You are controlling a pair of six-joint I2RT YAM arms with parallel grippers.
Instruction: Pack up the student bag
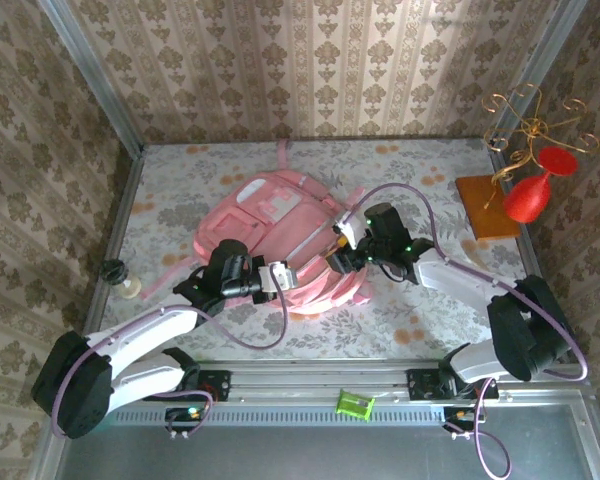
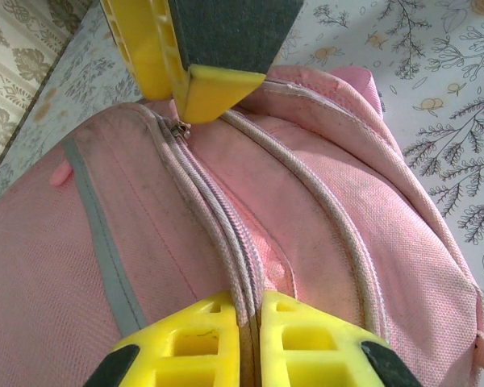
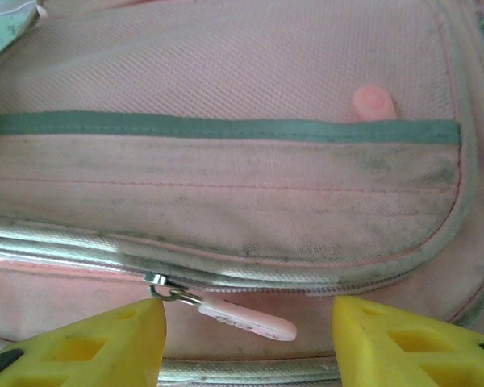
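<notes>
Two grippers work at the near edge of the pink backpack (image 1: 275, 225), which lies flat mid-table (image 1: 430, 175). With fingers pressed together, the left gripper (image 2: 250, 343) pinches the backpack's pale zip seam (image 2: 218, 234). The right gripper (image 3: 248, 318) stands spread, one finger on each side of a pink zip pull (image 3: 258, 325), clear of it.

Bright even light; soft shadows on student bag (image 2: 323, 242); close fingers (image 3: 89, 347) blurred.
</notes>
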